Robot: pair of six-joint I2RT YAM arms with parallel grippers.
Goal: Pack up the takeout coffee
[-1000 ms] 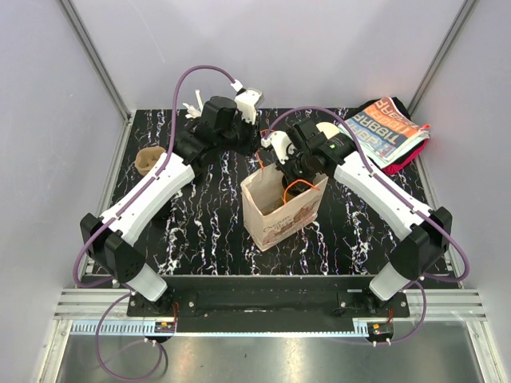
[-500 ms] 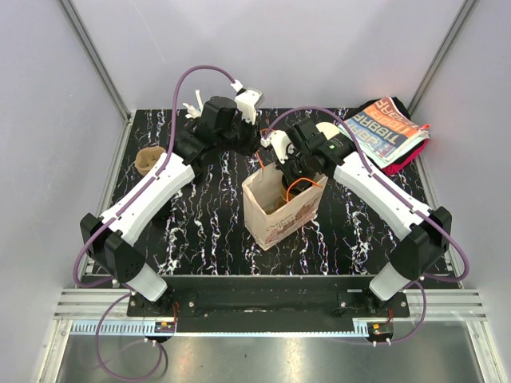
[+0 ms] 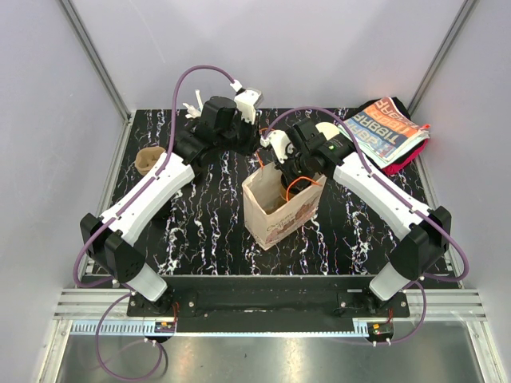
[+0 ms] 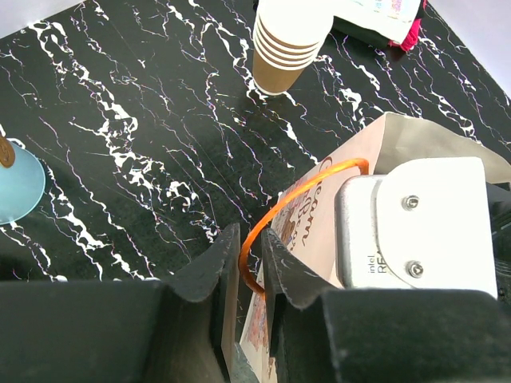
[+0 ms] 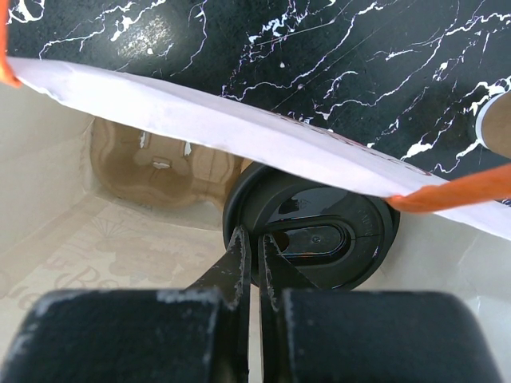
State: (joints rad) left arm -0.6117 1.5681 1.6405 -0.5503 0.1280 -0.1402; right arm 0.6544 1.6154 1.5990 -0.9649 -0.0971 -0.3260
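Find takeout coffee (image 3: 148, 160) inside paper bag (image 3: 279, 223). Note left hand (image 4: 249, 239) narrow, pinching bag's orange handle; right hand (image 5: 251, 243) shut, empty, inside bag above black lid (image 5: 351, 231).

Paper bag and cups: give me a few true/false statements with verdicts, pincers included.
1. The right pincer is inside the paper bag, jaws shut. True.
2. The single brown cup is in the bag. True.
3. A black lid sits in the bag under the right pincer. True.
4. The cup stack lies on its side. False: it stands upright beyond the bag.
5. The left pincer is far from the bag. False: its fingers hold the bag's orange handle.
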